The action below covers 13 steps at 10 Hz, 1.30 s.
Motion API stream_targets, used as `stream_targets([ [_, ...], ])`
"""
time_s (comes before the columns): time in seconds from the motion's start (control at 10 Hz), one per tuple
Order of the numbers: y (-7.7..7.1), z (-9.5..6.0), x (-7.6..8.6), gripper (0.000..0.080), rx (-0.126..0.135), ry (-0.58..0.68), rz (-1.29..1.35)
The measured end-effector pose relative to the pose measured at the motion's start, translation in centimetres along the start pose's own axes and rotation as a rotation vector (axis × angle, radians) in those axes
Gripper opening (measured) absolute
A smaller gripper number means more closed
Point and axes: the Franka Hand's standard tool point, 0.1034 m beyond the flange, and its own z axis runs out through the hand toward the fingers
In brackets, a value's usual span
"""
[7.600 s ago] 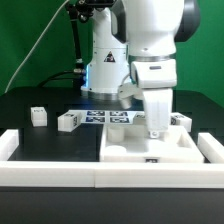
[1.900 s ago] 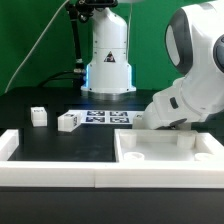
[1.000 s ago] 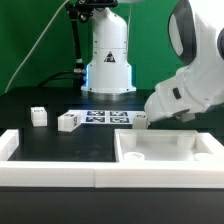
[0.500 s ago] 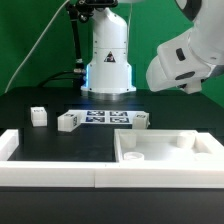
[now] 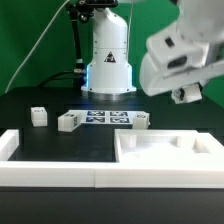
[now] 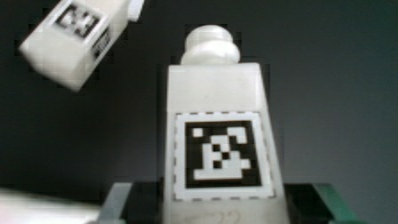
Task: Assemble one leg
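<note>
The robot's two-finger gripper (image 5: 188,96) (image 6: 222,205) is clamped on the leg (image 6: 217,130), a small white plastic squarish post with a black-and-white square tag. The leg's rounded peg points away from the fingers. The gripper holds it raised well above the black table (image 5: 55,100), at the exterior view's right. A large flat white square panel (image 5: 165,158) lies lower down. Similar spare posts (image 5: 68,121) rest by the marker board (image 5: 105,117).

Premises: a robotics laboratory test cell.

Evidence:
- A fixed white robot arm base (image 5: 108,55) stands on a black table (image 5: 60,145).
- A green backdrop (image 5: 30,45) hangs behind.
- A marker board (image 5: 105,117) lies on the table.
- A white barrier (image 5: 50,172) runs along the near edge.
- The leg (image 6: 217,90) bears a printed fiducial tag (image 6: 221,152).
- A thin line crossing the backdrop is probably a cable (image 5: 37,50).
</note>
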Motion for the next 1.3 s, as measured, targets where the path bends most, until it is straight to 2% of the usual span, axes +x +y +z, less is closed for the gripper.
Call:
stream_targets([
  [0.1, 0.2, -1.1, -0.3, 0.0292, -0.013, 0.056, -0.001],
  [0.2, 0.6, -1.6, 0.2, 0.0292, -0.037, 0.163, -0.002],
  [0.3, 0.9, -1.5, 0.3, 0.0292, -0.056, 0.255, 0.006],
  [0.4, 1.0, -1.3, 0.1, 0.0292, -0.065, 0.299, 0.011],
  [0.5, 1.5, -1.7, 0.8, 0.0292, -0.086, 0.404, 0.011],
  [0.7, 2.9, -2.2, 1.1, 0.0292, -0.127, 0.547, 0.0],
  [0.8, 3.6, -2.8, 1.2, 0.0292, -0.136, 0.593, 0.002],
  [0.9, 4.1, -4.0, 1.8, 0.0292, -0.161, 0.697, 0.001],
  [1.0, 4.4, -4.5, 1.9, 0.0292, -0.19, 0.799, -0.001],
  [1.1, 4.7, -3.7, 1.5, 0.0292, -0.207, 0.833, -0.002],
  [1.3, 4.7, -3.6, 1.5, 0.0292, -0.206, 0.827, -0.002],
])
